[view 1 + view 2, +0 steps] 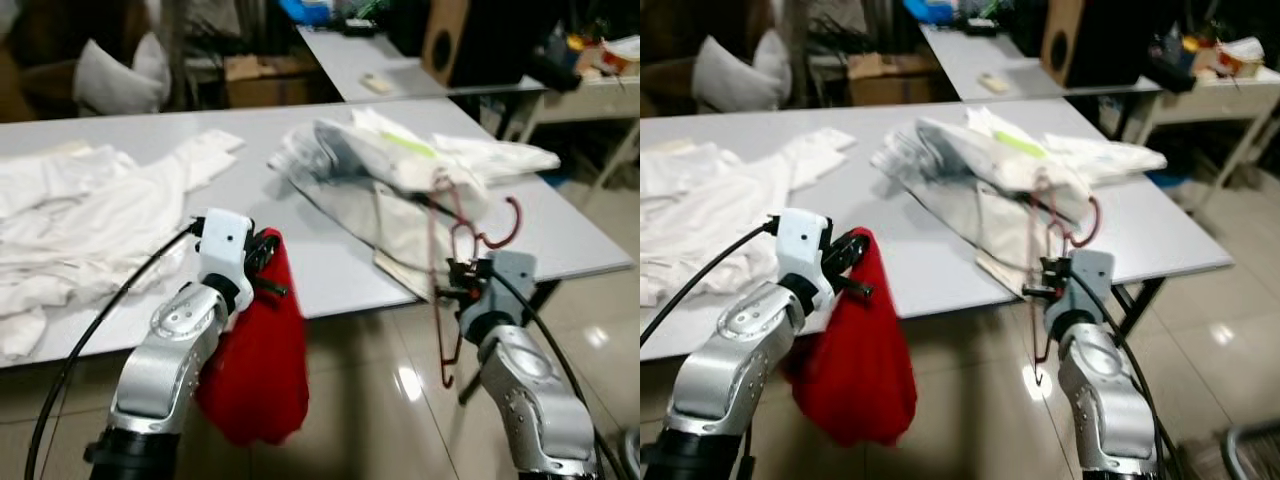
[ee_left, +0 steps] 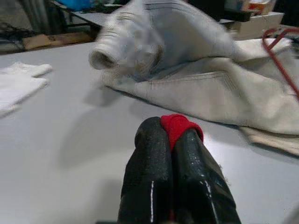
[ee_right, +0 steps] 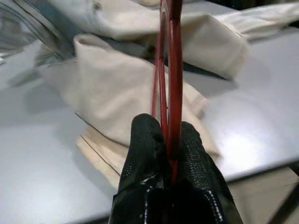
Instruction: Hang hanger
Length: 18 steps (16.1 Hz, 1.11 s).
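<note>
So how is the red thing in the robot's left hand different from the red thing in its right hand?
The red cloth is soft and hangs limp below the table edge; the red hanger is thin, stiff wire. The left gripper pinches the cloth's top edge; the right gripper clamps the hanger's wires. The hanger reaches up over the pale clothes; the cloth touches none. Both are red and held.

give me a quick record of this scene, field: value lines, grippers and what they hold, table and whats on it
left gripper: shut on red cloth, which hangs below the table edge
right gripper: shut on red wire hanger, held upright by the table's front edge
table: grey, long
on table, robot's left: white garments, crumpled
on table, robot's right: pale beige garment, lying close to the front edge
hanger hook: over the table, beside the beige garment
floor: glossy tiles
</note>
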{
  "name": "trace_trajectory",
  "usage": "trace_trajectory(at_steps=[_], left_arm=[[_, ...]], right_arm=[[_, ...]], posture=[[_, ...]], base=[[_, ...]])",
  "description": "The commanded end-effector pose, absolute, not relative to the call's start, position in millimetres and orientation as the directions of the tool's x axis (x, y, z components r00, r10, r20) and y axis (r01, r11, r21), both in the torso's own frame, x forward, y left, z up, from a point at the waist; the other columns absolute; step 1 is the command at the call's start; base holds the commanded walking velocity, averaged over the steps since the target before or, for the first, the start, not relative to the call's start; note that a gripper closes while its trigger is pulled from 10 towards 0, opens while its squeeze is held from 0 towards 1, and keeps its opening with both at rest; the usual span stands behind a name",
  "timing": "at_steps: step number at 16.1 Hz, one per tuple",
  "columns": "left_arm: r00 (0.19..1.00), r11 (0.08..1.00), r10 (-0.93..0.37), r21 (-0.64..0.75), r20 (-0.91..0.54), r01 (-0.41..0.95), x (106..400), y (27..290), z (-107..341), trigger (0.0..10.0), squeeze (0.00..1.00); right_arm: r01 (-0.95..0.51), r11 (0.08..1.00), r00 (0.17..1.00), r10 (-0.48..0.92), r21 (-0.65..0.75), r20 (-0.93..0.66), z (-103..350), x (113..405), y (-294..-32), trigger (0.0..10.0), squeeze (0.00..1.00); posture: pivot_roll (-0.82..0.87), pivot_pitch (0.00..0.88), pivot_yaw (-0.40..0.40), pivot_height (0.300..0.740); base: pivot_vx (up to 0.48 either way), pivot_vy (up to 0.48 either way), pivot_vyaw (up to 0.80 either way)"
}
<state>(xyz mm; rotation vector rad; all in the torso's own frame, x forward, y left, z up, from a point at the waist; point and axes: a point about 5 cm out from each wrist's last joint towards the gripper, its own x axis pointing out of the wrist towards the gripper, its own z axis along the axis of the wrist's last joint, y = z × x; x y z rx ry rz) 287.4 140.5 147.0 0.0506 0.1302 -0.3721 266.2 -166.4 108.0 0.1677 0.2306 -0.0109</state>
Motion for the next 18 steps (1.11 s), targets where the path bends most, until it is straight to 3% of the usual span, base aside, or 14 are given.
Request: trace_trajectory(at_steps=[1,7,18], left_arm=[[0.934,0.937,-0.341,0.044,-0.108,0.347,289.8,146.9,154.6,10.0,0.00],[0.934,0.936,-0.342,0.053,-0.104,0.348,291.6,148.2,156.8,10.0,0.00],[0.939,0.940,-0.330,0.060,-0.093,0.337,291.7,150.5,158.4,10.0,0.00]], right_arm=[[0.012,0.985,0.977,0.026,0.173,-0.213,111.1,266.5,-159.3,10.0,0.00],[0.019,0.983,0.978,0.020,0.182,-0.209,110.7,266.6,-157.9,10.0,0.00],[0.017,0.983,0.979,0.021,0.180,-0.205,111.0,267.8,-156.6,10.0,0.00]], posture=[[-0.12,0.000,0.005,0.740],[-0.12,0.000,0.012,0.740],[-0.11,0.000,0.011,0.740]], base=[[0.311,0.000,0.00],[0.304,0.000,0.00],[0.000,0.000,0.00]])
